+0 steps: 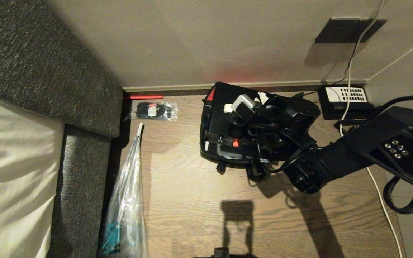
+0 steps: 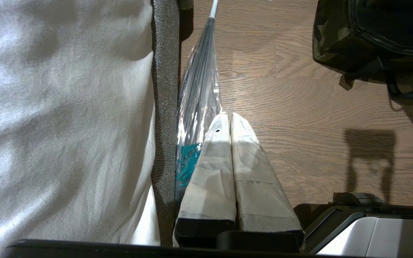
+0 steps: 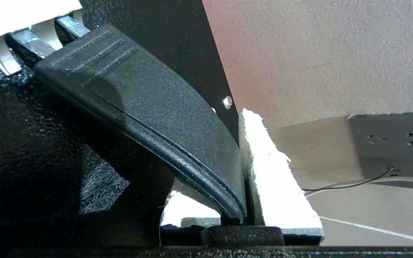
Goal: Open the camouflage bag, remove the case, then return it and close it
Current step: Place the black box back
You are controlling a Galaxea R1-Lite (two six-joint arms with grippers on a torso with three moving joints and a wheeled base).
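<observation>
Two arms belong to the robot, and only the right is at work; largest in the scene are the grey upholstered bed frame (image 1: 41, 68) and the wooden floor (image 1: 192, 186), well away from the right fingers; on that floor, against the skirting, stands the camouflage bag (image 2: 330, 43), directly under the right fingers, its mouth filled by the case (image 1: 221, 118), a flat black box with a red spot and pale labels; whether the case sits fully inside or partly raised cannot be told from above. The right gripper (image 3: 244, 200) reaches over the bag from the wall-socket side; its white-padded fingers (image 3: 267, 179) pinch the curved black handle of the case (image 3: 149, 118), one pad on each face of it. Beyond the fingers, toward the wall, sits a black telephone (image 1: 346, 102) with a white keypad. Far from the fingers on the bed side lie a wrapped umbrella (image 1: 129, 179) and a clear packet of black items (image 1: 153, 110). The left gripper (image 2: 231, 143) hangs parked beside the bed, its taped fingers pressed together on nothing. The step in hand looks like carrying the case by its handle, either out of the bag or back into it; the next move calls for a firm pinch and a straight path clear of the bag's rim.
</observation>
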